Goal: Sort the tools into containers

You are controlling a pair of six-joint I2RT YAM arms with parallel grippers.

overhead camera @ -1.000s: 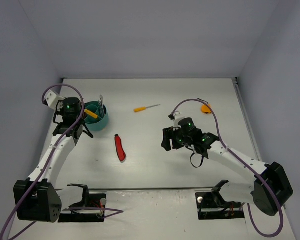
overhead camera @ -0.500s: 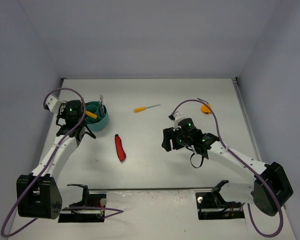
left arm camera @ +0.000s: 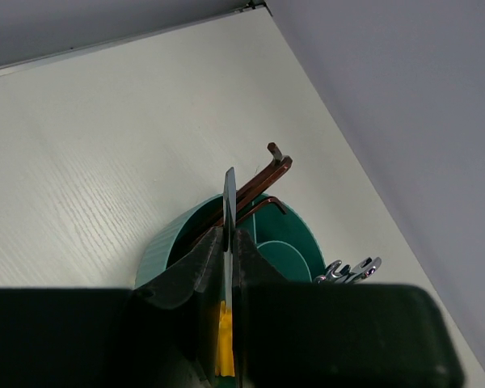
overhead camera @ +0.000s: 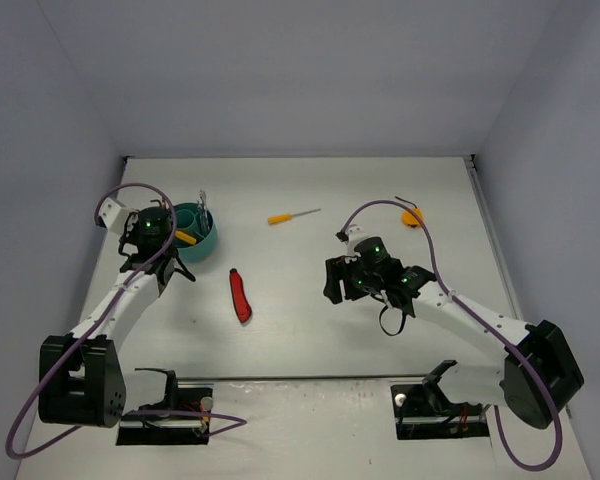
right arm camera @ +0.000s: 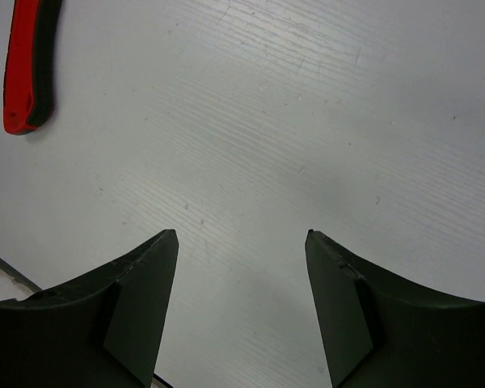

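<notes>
My left gripper (overhead camera: 173, 241) is shut on an orange-handled screwdriver (overhead camera: 185, 236) at the near-left rim of the round teal tub (overhead camera: 208, 243). In the left wrist view the jaws (left arm camera: 229, 234) pinch the screwdriver; its silver shaft (left arm camera: 229, 194) points out over the tub (left arm camera: 158, 252) and the yellow-orange handle sits between the fingers. Dark hex keys (left arm camera: 263, 174) and silver wrenches (left arm camera: 352, 270) stand in the tub. My right gripper (overhead camera: 332, 281) is open and empty above bare table (right arm camera: 242, 236). A red-and-black folding knife (overhead camera: 240, 296) lies between the arms, also at the upper left of the right wrist view (right arm camera: 31, 69).
A second orange-handled screwdriver (overhead camera: 292, 215) lies on the table behind the knife. A small orange object (overhead camera: 412, 216) sits at the back right. Grey walls close the table on the left, back and right.
My left gripper has moved down a little with the screwdriver still in it. The right arm has barely moved.
</notes>
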